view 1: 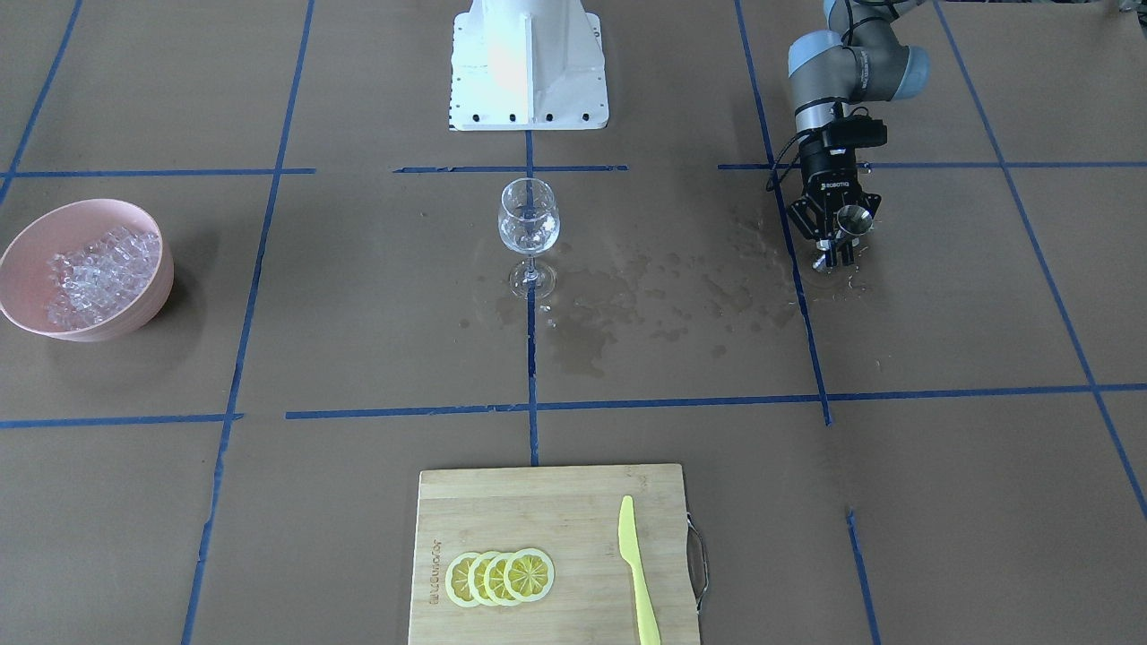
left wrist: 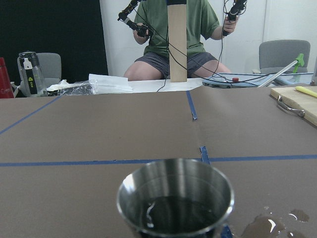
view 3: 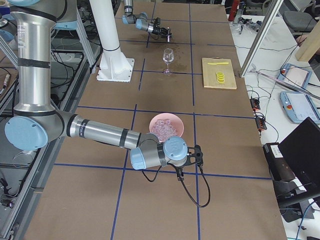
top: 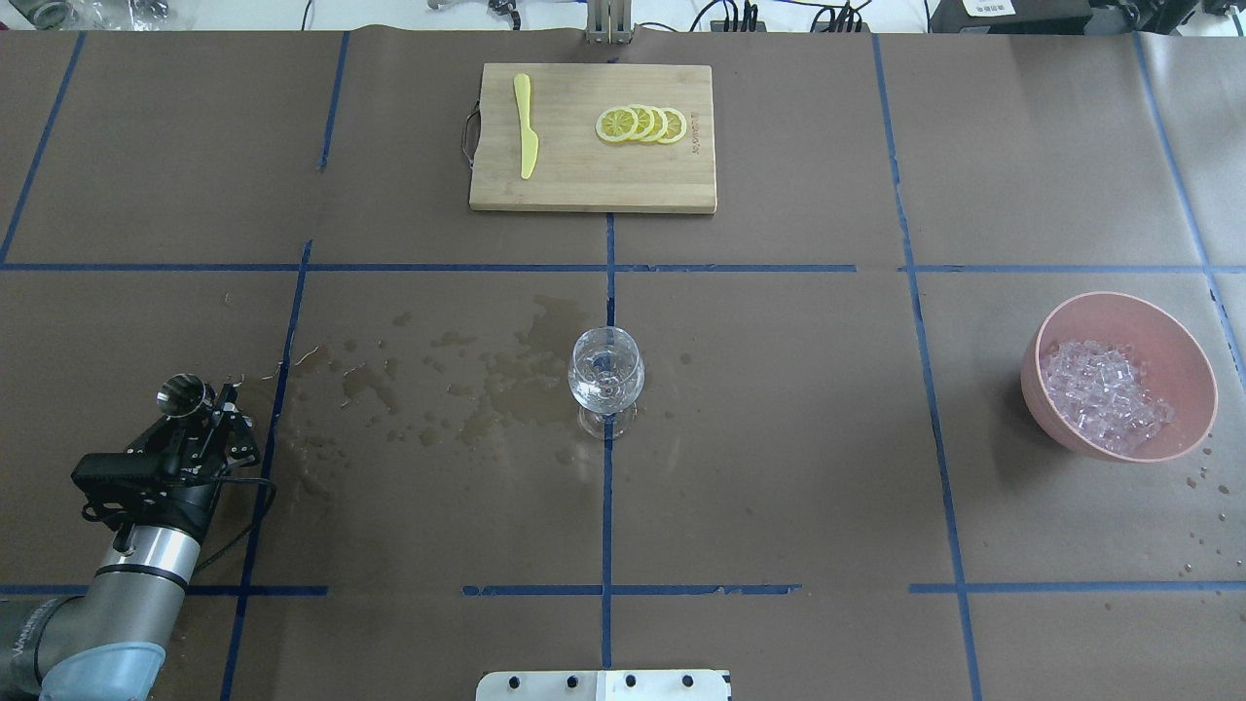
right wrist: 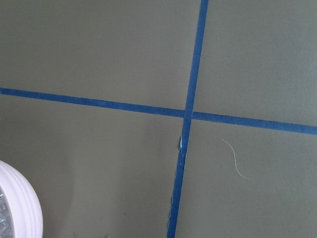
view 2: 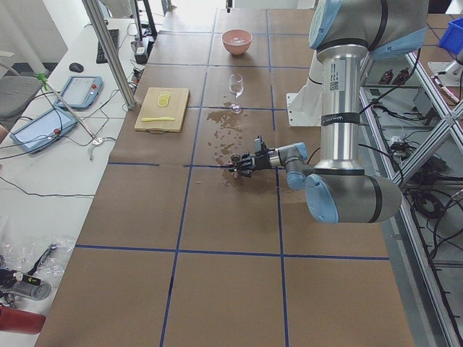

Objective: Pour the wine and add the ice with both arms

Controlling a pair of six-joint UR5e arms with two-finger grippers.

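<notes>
we log bright, even overhead light; white base point(view 1: 529, 63) blown out by glare, soft shadow beside pink bowl point(top: 1190, 343), near steel cup point(left wrist: 175, 203) slightly blurred.

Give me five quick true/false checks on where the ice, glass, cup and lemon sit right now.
1. The ice is in the pink bowl. True.
2. The wine glass lies on its side. False: it stands upright at the table's middle.
3. The left tool holds a steel cup. True.
4. The lemon slices are in the wine glass. False: they lie on the cutting board, apart from the yellow knife.
5. The paper near the glass is dry. False: wet stains spread from the glass towards the left tool.
</notes>
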